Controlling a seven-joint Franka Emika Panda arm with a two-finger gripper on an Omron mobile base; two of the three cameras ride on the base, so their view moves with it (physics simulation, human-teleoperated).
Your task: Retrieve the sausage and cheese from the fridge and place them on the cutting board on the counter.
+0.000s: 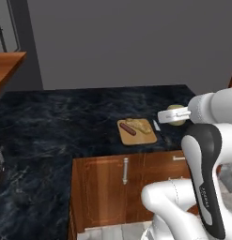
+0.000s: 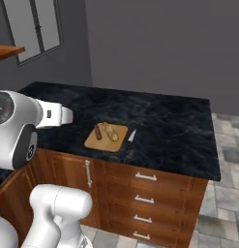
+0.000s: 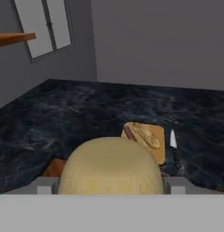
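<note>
My gripper [image 3: 111, 186] is shut on the cheese [image 3: 111, 165], a pale yellow rounded chunk between my fingers [image 3: 45, 185]. In the left base view the cheese [image 1: 176, 108] hangs at the counter's front right, just right of the cutting board [image 1: 146, 138]. The light wooden board lies on the black counter [image 1: 65, 122]. On it lies the dark reddish sausage [image 1: 128, 129], also seen from the hand [image 3: 129, 132] and from the right [image 2: 98, 131]. The fridge is out of view.
A longer tan crusty piece [image 1: 140, 125] lies on the board beside the sausage. A knife [image 1: 156, 125] rests on the counter just right of the board. Wooden cabinets with metal handles [image 1: 125, 170] stand under the counter. A window [image 2: 38, 24] is at the back left.
</note>
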